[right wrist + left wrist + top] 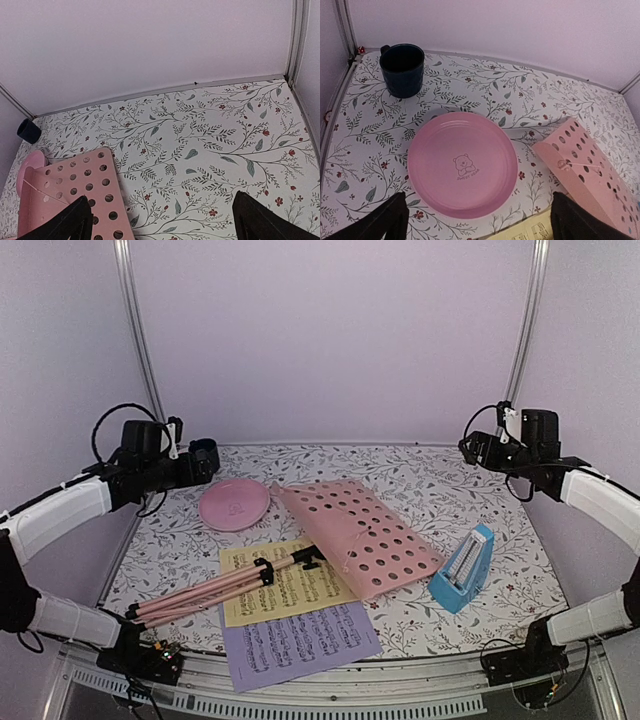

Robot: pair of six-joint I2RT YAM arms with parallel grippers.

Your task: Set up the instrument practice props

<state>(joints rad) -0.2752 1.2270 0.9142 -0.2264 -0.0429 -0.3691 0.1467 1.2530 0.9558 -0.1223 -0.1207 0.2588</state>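
Note:
The pink music stand lies flat on the table, its perforated desk [362, 536] at the middle and its folded legs [210, 592] pointing left. Under the legs lies the yellow sheet [300, 596], and the lavender sheet [300, 642] is just in front of it. The blue metronome [463, 568] lies on its back to the right of the desk. My left gripper [480, 220] hovers open over the back left, above the round plate. My right gripper [160, 220] is open above the back right, holding nothing, with the desk's corner [70, 195] below its left finger.
A round pink plate [462, 162] with a bear drawing lies left of the desk [590, 165]. A dark blue cup [402, 69] stands in the back left corner. Walls and metal posts [138, 340] enclose the floral tabletop [440, 490].

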